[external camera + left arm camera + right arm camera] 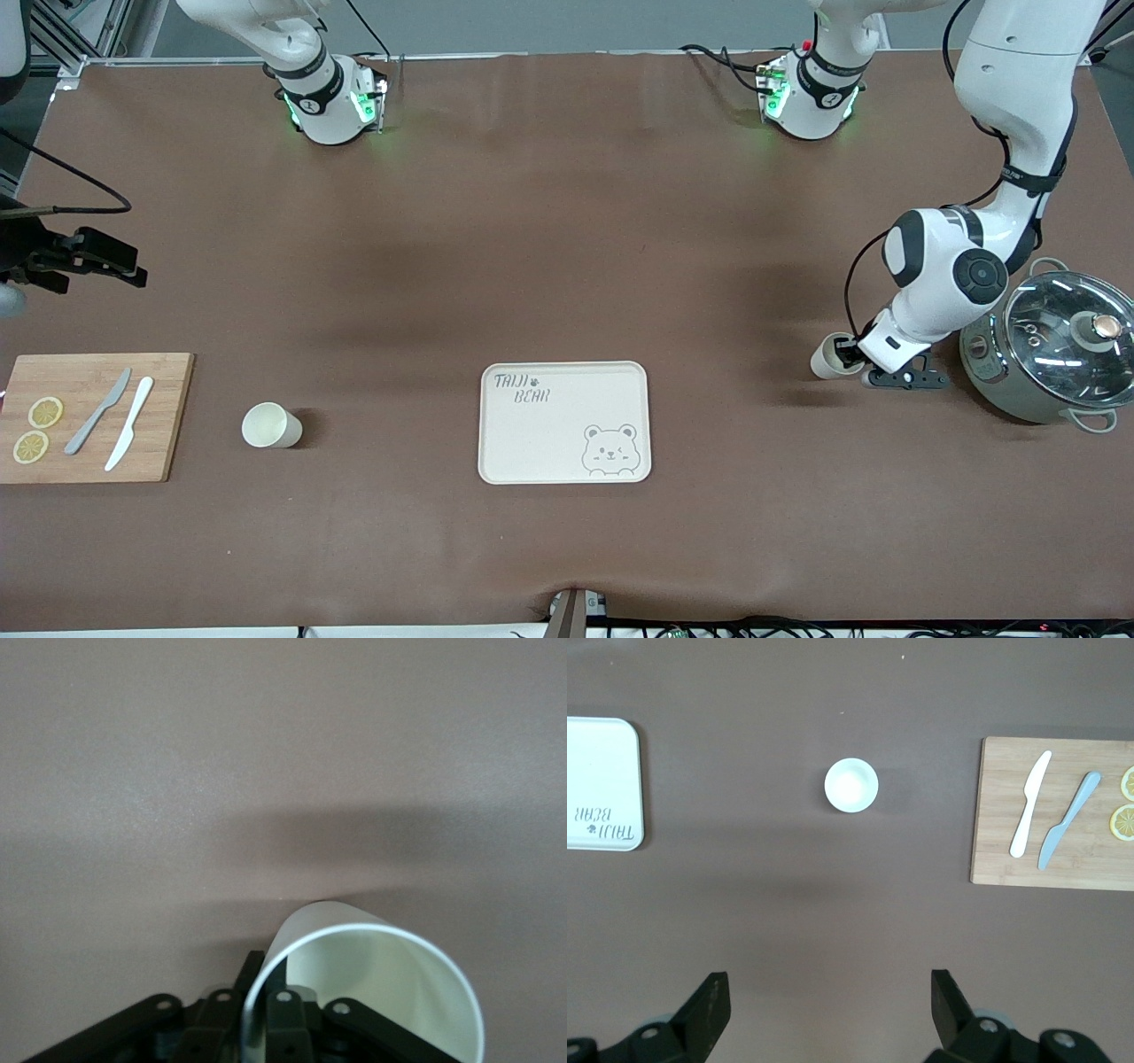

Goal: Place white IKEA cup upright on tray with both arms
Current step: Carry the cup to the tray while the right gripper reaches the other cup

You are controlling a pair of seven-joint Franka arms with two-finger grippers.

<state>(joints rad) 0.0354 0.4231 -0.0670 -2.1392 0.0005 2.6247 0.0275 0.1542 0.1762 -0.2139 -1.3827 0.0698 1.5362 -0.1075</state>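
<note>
gripping a white cup (831, 356) by its rim, the left gripper (852, 353) is low at the left arm's end of the table, beside a pot (1050, 354). one finger (285, 1014) is seen inside the mouth and the other outside, so the jaws are clamped on the wall. the cup is upright, well apart from the tray (564, 423). carrying it over the tray and setting it down is judged the next move. a second cup (851, 785) stands ahead of the right gripper (828, 1010), whose jaws are held wide apart above the table, a cutting board (1001, 815) off to one side.
</note>
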